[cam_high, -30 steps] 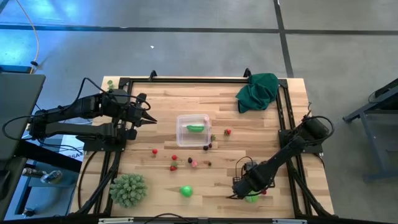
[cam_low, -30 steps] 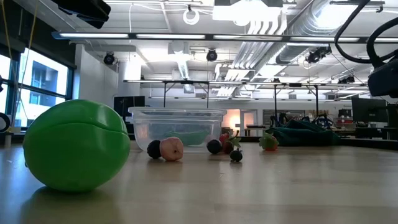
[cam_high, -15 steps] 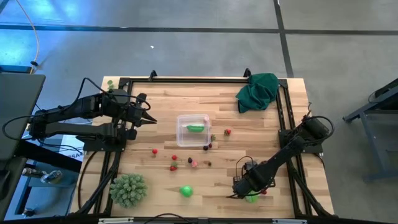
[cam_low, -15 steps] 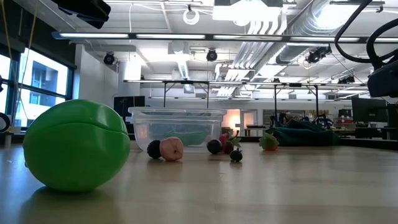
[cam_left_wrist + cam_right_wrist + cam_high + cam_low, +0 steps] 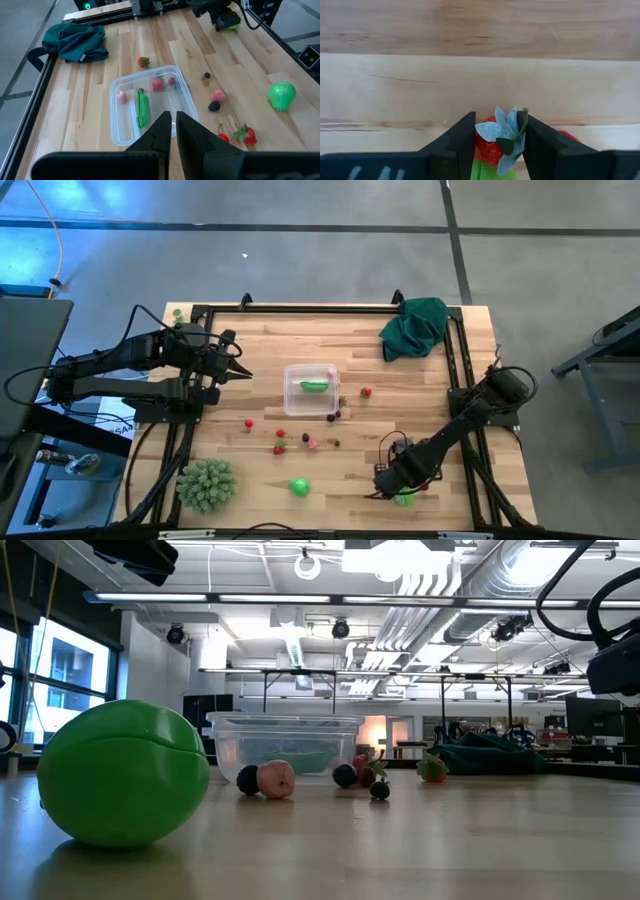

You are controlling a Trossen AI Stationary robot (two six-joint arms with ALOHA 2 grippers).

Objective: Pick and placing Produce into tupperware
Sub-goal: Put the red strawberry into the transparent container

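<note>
Well right of the clear square plastic tupperware [image 5: 311,389], the right hand [image 5: 495,137] pinches a small red leafy-topped toy strawberry [image 5: 492,140]; left hand [image 5: 173,125] pressed together.

- High view: overhead, straight down on the table [image 5: 400,430].
- Low view: level with the tabletop, facing the room.
- Wrist views: close; left shares the tupperware [image 5: 150,107] with high.

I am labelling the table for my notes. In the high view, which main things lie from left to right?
spiky ball → green fruit → clear container → right gripper → dark green cloth
</note>
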